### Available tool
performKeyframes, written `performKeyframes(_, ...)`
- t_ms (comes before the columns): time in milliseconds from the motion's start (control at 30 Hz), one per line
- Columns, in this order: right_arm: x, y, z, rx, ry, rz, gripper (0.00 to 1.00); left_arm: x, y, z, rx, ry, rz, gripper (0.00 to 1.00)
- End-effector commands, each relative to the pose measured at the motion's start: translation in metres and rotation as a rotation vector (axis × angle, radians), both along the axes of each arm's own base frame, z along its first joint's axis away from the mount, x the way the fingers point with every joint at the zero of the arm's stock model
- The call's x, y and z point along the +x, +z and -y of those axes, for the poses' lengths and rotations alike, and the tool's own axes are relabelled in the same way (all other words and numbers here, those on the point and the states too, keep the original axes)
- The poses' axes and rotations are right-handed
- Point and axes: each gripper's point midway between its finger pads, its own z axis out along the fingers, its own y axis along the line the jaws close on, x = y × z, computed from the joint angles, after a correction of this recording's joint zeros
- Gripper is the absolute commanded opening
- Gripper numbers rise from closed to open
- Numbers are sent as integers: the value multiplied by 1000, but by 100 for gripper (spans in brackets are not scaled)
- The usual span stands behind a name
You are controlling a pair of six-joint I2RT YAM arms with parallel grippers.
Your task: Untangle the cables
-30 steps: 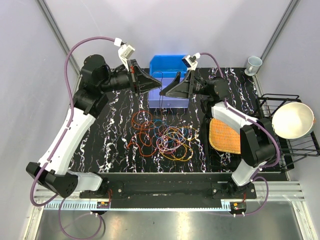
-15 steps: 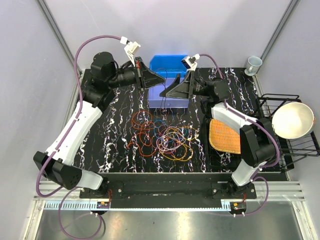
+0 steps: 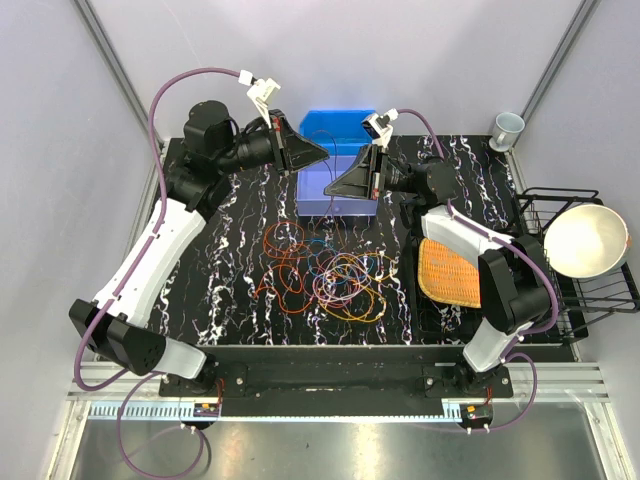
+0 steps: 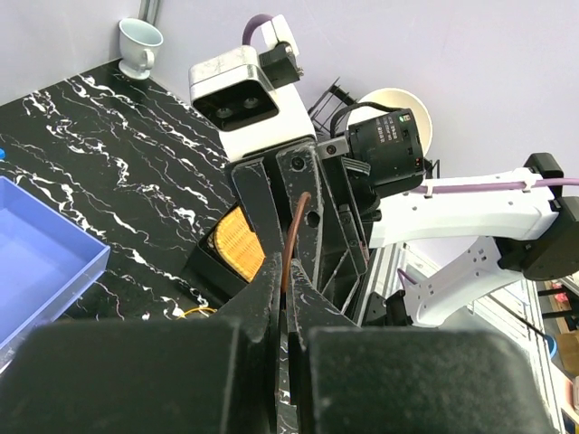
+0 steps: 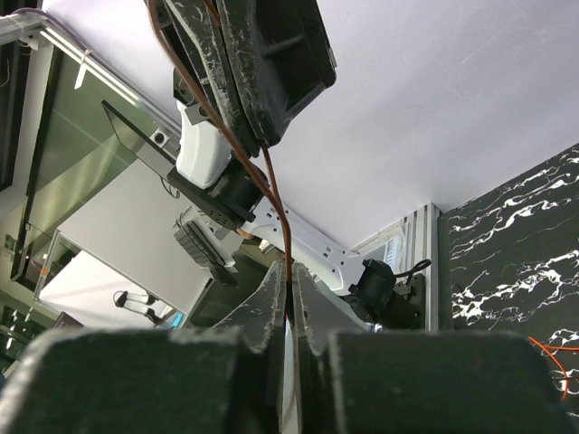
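Left gripper (image 4: pixel 289 294): jaws pressed together on one brown cable (image 4: pixel 291 231), which sits pinched in the slit between the pads. Right gripper (image 5: pixel 289 285): jaws drawn in to a hairline gap, the same cable clamped there. A short length of it spans from one set of tips to the other (both wrist views show it running straight into the opposite gripper).

The two grippers face each other nearly tip to tip above the blue bin (image 3: pixel 345 130) at the far side of the table (image 3: pixel 230 260). The left points right, the right points left, and the left sits slightly farther back.

Left arm: long white link rising from the near left base, elbow bent at the far left, forearm turned to the right. Right arm: folded tight over its base, forearm reaching left past the orange woven mat (image 3: pixel 447 270).

The rest of the cables (image 3: pixel 335 275) lie in a loose tangled heap on the table, just nearer than the bin, between the two arms. A thin strand hangs down from the grippers toward the heap.
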Motion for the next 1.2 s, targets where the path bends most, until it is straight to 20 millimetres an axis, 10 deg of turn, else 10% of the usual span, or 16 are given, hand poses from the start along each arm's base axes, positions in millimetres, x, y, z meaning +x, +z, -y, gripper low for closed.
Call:
performKeyframes(0, -11, 19, 2, 76, -2, 162, 0, 2, 17, -3, -16, 26, 49, 0)
performKeyframes(67, -10, 22, 1, 65, -12, 163, 0, 1, 15, -6, -5, 37, 41, 9)
performKeyframes(100, -4, 17, -2, 33, -29, 145, 0, 1, 15, -7, 3, 44, 41, 40)
performKeyframes(233, 22, 12, -9, -120, -163, 130, 0, 3, -2, -39, 111, 242, 33, 98)
performKeyframes(633, 61, 88, 26, -378, -611, 277, 0, -22, -111, -134, 278, 693, -84, 99)
performKeyframes(1167, 85, 226, 64, -303, -961, 511, 0, -47, -201, -146, 412, 688, -258, 97)
